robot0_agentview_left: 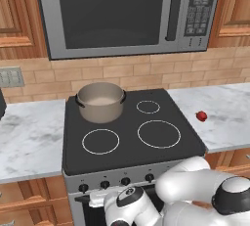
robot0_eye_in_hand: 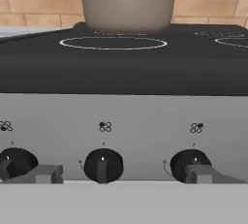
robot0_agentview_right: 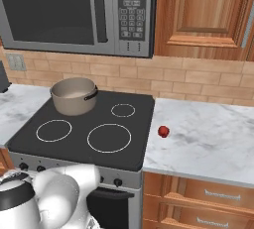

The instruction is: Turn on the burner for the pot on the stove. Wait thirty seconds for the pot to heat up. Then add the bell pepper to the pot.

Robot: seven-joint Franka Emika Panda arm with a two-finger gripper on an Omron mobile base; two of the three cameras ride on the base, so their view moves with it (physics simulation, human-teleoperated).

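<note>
Facing the steel front of the stove (robot0_eye_in_hand: 126,116), claw (robot0_eye_in_hand: 123,172) spread wide and holding nothing, its fingertips (robot0_eye_in_hand: 46,173) flanking the middle knob (robot0_eye_in_hand: 102,166) — dead ahead, pointer bar upright, icon above marking the rear-left ring. Squarely on that rear-left burner, the pot (robot0_agentview_left: 100,101); well off to the right on the marble tabletop (robot0_agentview_left: 229,117), the bell pepper (robot0_agentview_left: 201,116) — untouched, likely the last errand.

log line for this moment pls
claw: open, facing stove knobs | pot: rear-left burner | bell pepper: on counter right of stove
</note>
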